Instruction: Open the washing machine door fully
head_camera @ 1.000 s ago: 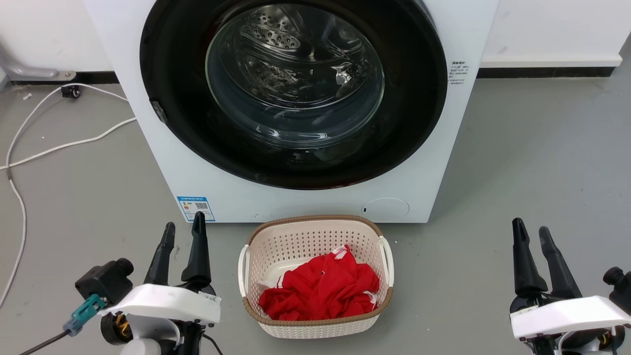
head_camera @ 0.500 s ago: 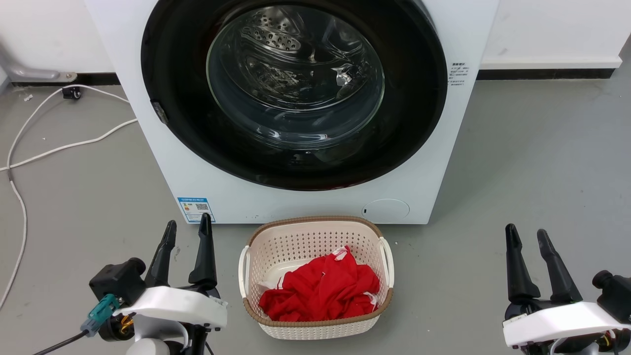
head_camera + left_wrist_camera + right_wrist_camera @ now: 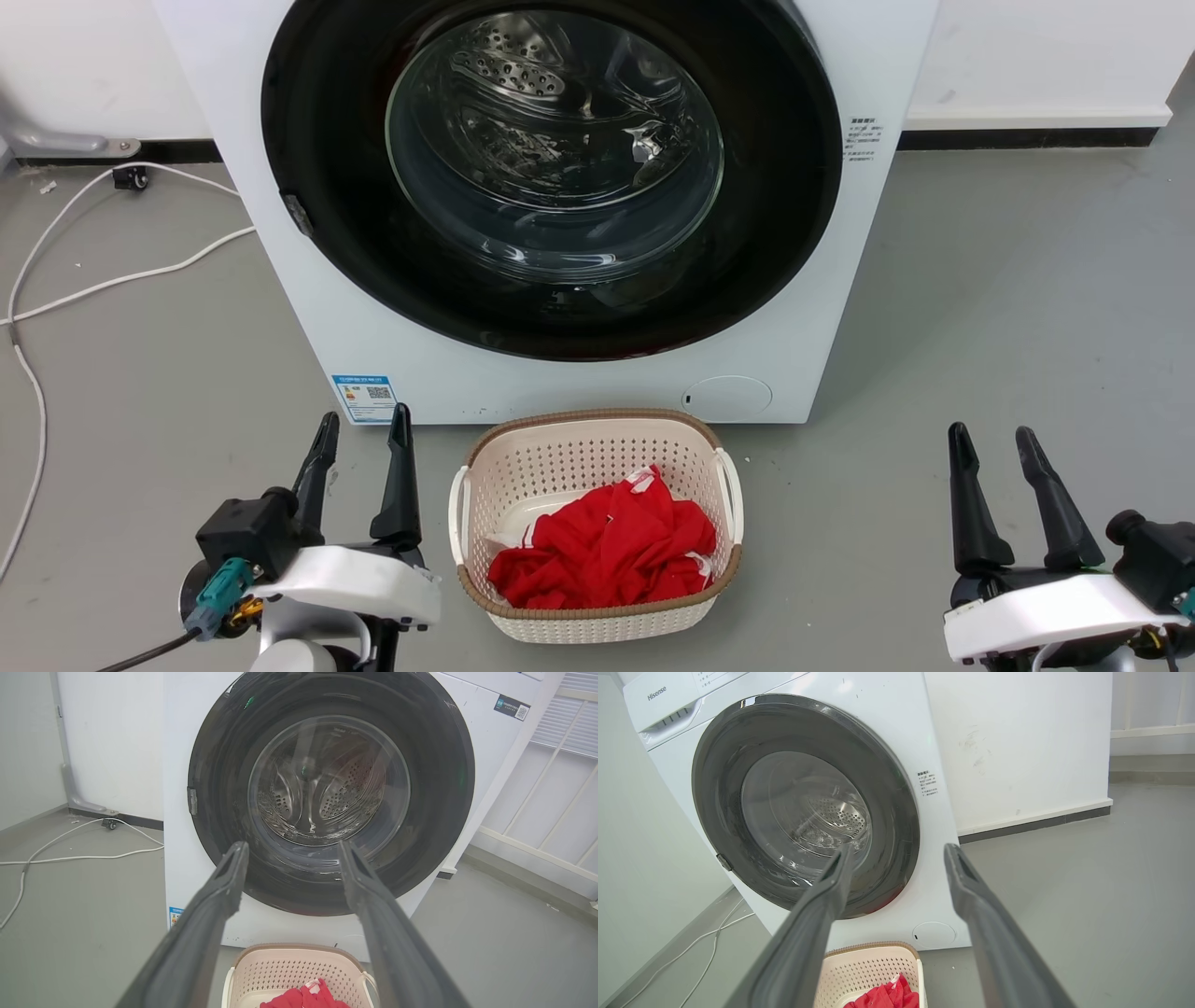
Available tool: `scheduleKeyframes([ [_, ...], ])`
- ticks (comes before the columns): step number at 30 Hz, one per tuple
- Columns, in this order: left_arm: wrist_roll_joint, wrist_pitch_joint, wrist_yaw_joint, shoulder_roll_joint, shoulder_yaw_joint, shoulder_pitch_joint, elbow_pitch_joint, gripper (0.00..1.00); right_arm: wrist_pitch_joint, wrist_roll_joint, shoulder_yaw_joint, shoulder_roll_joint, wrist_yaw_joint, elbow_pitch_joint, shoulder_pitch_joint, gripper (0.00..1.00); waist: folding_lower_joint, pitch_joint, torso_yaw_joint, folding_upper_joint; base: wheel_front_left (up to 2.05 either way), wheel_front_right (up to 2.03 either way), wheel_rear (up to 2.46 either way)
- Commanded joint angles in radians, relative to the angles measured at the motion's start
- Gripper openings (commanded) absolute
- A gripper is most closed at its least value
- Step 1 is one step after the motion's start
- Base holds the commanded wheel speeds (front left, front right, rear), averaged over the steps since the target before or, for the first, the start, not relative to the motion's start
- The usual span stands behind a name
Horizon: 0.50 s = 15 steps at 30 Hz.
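The washing machine door [image 3: 794,187] is a big round door with a glossy black rim and a clear glass bowl, lying flat and closed against the white machine [image 3: 280,261]. A small grey latch tab [image 3: 298,214] sits on its left edge. It also fills the left wrist view as the door [image 3: 444,779] and appears in the right wrist view as the door [image 3: 896,812]. My left gripper [image 3: 364,434] stands open at the lower left, well short of the machine. My right gripper [image 3: 994,446] stands open at the lower right, with nothing between its fingers.
A cream laundry basket [image 3: 597,431] with a red garment [image 3: 607,546] stands on the grey floor directly before the machine, between my grippers. White cables [image 3: 121,275] trail over the floor at the left. A small round white flap [image 3: 727,396] sits low on the machine front.
The left gripper has drifted right and its fingers have stayed wide open. The right gripper has slid slightly left. The door has not moved.
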Motion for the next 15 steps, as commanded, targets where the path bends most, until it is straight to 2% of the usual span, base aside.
scheduleKeyframes([
  [1, 0.024, -0.009, 0.004, 0.000, -0.004, -0.014, -0.004, 1.00, -0.007, -0.019, 0.002, 0.003, 0.000, -0.010, 0.009, 1.00, 0.0000, 0.000, 0.000, 0.0000, 0.00, 0.00, 0.00],
  [15, 0.124, -0.036, 0.010, -0.001, -0.016, -0.007, -0.004, 1.00, -0.023, -0.119, 0.003, 0.004, 0.000, -0.011, 0.016, 1.00, 0.0000, -0.004, 0.003, 0.0000, 0.00, 0.00, 0.00],
])
